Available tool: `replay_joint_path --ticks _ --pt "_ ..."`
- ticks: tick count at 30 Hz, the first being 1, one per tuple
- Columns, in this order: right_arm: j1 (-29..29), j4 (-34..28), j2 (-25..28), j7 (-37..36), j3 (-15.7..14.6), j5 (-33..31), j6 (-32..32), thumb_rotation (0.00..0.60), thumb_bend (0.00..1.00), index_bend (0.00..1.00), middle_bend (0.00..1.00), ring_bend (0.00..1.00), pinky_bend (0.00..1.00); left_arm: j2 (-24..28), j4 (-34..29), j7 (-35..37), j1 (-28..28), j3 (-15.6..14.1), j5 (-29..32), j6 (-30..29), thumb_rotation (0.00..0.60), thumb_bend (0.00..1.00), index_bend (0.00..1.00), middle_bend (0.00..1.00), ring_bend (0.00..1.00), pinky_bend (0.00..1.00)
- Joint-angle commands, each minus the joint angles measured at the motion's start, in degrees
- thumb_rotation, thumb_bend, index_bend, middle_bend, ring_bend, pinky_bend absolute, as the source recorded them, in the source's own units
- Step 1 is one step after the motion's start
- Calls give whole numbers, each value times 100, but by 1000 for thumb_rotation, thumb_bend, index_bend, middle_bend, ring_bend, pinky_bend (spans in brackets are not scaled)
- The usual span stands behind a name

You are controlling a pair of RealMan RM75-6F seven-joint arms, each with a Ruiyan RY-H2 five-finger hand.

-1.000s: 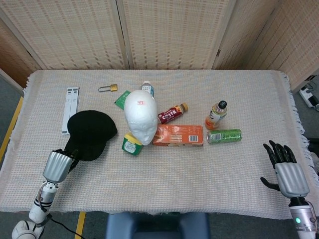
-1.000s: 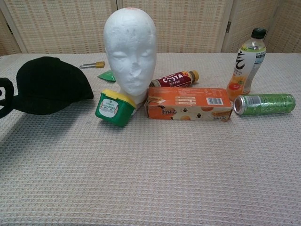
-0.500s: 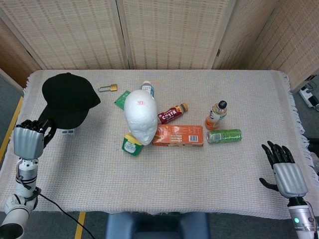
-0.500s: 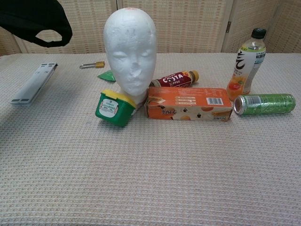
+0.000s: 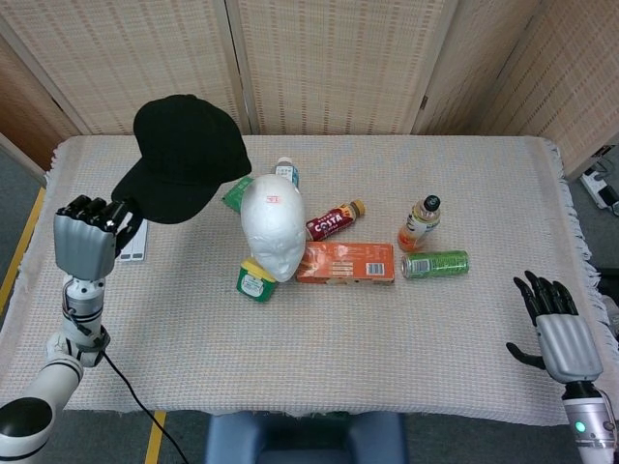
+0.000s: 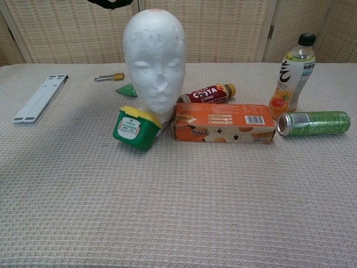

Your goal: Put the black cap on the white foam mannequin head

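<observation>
The black cap (image 5: 184, 155) hangs in the air left of and above the white foam mannequin head (image 5: 273, 226), gripped by its brim in my left hand (image 5: 85, 242). In the chest view only a sliver of the black cap (image 6: 111, 3) shows at the top edge, above the upright mannequin head (image 6: 154, 61). My right hand (image 5: 559, 333) hovers at the table's front right corner with fingers spread and nothing in it.
Around the mannequin head lie a green tub (image 5: 254, 280), an orange box (image 5: 346, 263), a Costa bottle (image 5: 334, 221), a juice bottle (image 5: 420, 223) and a green can (image 5: 435, 263). A padlock (image 5: 212, 171) and a white strip (image 6: 39, 99) lie at the left.
My left hand has lifted the cap off the table and carried it up and rightward, close to the mannequin head. The right hand has barely moved.
</observation>
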State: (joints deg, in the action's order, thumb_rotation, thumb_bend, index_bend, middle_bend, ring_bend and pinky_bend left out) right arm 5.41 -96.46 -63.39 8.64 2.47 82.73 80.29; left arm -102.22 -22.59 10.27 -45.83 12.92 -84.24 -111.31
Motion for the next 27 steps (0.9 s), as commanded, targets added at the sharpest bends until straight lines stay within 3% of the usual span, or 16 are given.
replay_joint_path --ticks 1,9,15,24,25,27 --pt "-12 -14 58 -112 7 30 28 600 122 0 0 0 0 38 -636 -632 -280 -168 -339 -141 600 501 667 1000 985 1000" --pt "-42 -32 191 -381 1 121 92 600 124 0 0 0 0 -288 -1373 -1525 -214 -697 -905 39 600 499 670 1000 985 1000" --pt "-53 -27 227 -458 3 150 119 600 123 0 0 0 0 -625 -1115 -1573 1 -965 -1123 183 600 499 672 1000 985 1000" --pt "-10 -5 160 -274 -6 108 22 600 124 0 0 0 0 -800 -761 -1316 328 -1071 -1210 153 600 492 671 1000 982 1000" --pt "-8 -9 151 -254 -12 111 16 600 123 0 0 0 0 -810 -744 -1288 363 -1077 -1210 153 600 488 649 1000 982 1000" --pt "-7 -11 135 -213 -18 113 15 600 123 0 0 0 0 -808 -744 -1318 463 -1082 -1170 237 600 436 494 1000 979 1000"
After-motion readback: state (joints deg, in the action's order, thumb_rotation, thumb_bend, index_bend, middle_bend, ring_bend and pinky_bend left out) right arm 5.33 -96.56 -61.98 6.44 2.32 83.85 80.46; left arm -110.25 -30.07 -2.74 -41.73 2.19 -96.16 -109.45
